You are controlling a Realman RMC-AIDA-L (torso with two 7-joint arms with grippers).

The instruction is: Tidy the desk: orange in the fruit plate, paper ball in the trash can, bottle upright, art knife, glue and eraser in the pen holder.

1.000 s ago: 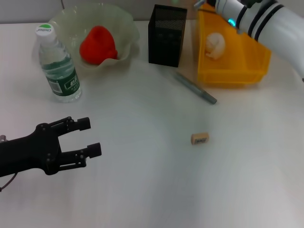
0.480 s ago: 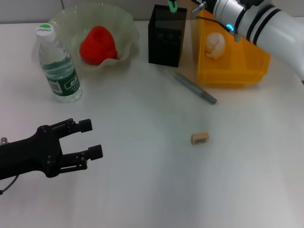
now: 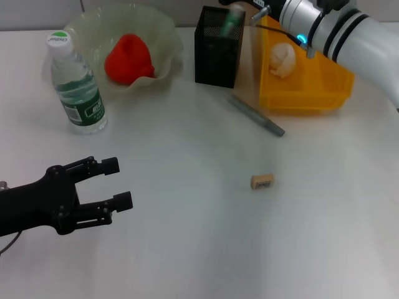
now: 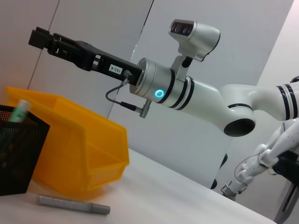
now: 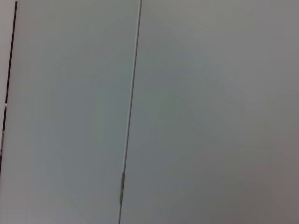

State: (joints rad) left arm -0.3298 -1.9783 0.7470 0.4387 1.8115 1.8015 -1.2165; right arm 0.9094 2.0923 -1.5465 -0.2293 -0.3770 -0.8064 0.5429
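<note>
While the glue (image 3: 232, 20) leans tilted in the pen holder (image 3: 217, 55) near the desk's (image 3: 187, 237) far edge, the right gripper (image 4: 42, 38) hangs above it, its opening impossible to judge; the left gripper (image 3: 118, 182) hovers empty, fingers spread wide, by the near left corner.

Right arm (image 4: 187, 93) glossy white, cylindrical links, black bands at joints, glowing cyan ring light, thin black cable looped beneath wrist, black gripper (image 4: 46, 39) bearing small white label, left gripper (image 3: 115, 182) matte black, two blocky fingers.
</note>
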